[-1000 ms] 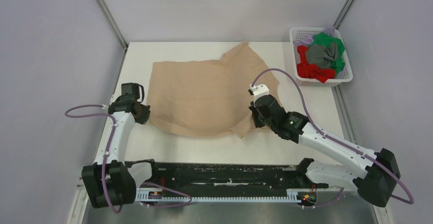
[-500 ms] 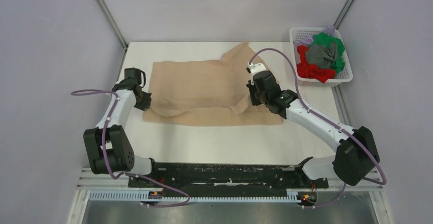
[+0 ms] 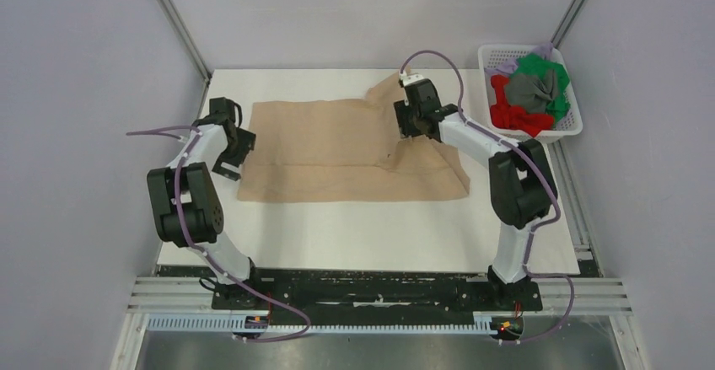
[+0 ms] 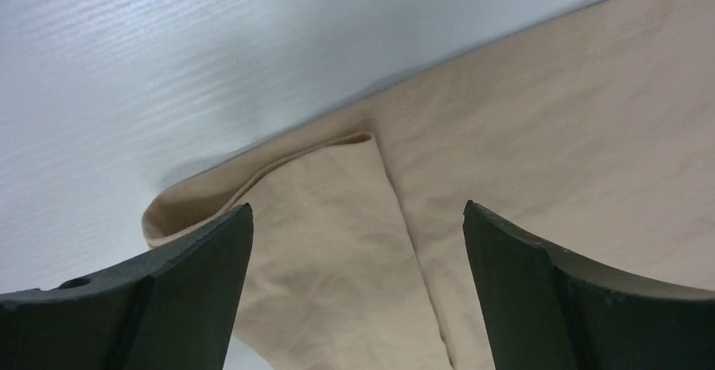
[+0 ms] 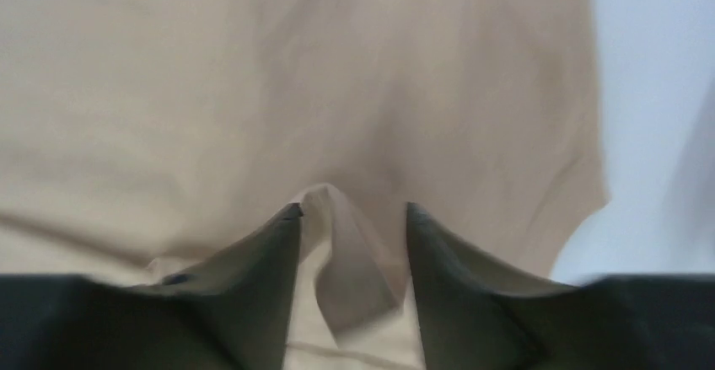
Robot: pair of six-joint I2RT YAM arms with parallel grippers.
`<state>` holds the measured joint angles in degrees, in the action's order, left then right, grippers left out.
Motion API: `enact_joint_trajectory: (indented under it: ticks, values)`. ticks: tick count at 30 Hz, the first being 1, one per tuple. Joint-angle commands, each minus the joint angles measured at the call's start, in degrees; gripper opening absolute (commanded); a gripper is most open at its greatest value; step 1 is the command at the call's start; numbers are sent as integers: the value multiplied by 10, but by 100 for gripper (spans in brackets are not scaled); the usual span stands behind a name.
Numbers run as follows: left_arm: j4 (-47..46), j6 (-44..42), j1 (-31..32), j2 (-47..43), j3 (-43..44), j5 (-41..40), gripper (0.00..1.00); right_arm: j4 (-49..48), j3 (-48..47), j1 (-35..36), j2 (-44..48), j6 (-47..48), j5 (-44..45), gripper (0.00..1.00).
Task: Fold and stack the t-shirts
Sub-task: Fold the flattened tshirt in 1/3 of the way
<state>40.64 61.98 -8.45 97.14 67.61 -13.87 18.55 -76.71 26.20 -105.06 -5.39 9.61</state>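
This is a robotics lab test cell: plain pale lilac-grey wall panels [image 3: 371, 8] and bare aluminium frame posts [image 3: 178, 23] enclose a flat white table [image 3: 354, 227], with a black metal mounting rail [image 3: 371, 290] at 6 o'clock.

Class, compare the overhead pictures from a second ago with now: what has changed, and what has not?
Both arms swept away from their bases, carrying the near edge of the beige t-shirt over onto itself, so it now lies folded. The left gripper has opened and let go; a cloth ridge sits inside the right gripper, grip unclear. The basket and its shirts stayed put.
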Motion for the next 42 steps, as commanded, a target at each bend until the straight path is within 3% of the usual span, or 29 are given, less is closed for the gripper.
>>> enact_joint_trajectory:
  ticks: [1,3,4,7,11,15,20,25,32,42]
  values:
    - [15,-5,-20,-23,51,-41,100,8,-132,-24,-68,4,49,75]
    - [15,-14,-20,-49,51,-45,100,16,-132,-24,-61,4,45,95]
    - [15,-21,-21,-62,49,-43,100,8,-114,-24,-45,4,41,98]
    - [10,-48,-20,-89,35,-9,100,-33,-20,-24,21,3,22,98]
    - [-63,-98,-16,-107,-13,109,100,-99,120,-24,111,-14,-48,98]
    - [-124,-118,22,-62,-33,205,100,-149,194,-23,124,-37,-120,98]
    - [-126,-134,46,30,-17,220,100,-155,218,-23,90,-45,-70,98]
    - [-135,-144,47,55,-47,222,100,-147,282,-23,101,-65,-13,98]
    - [-135,-158,52,-5,-154,216,100,-111,402,-23,172,-94,2,98]
    - [-114,-153,61,-142,-322,207,100,-12,563,-23,349,-137,-3,98]
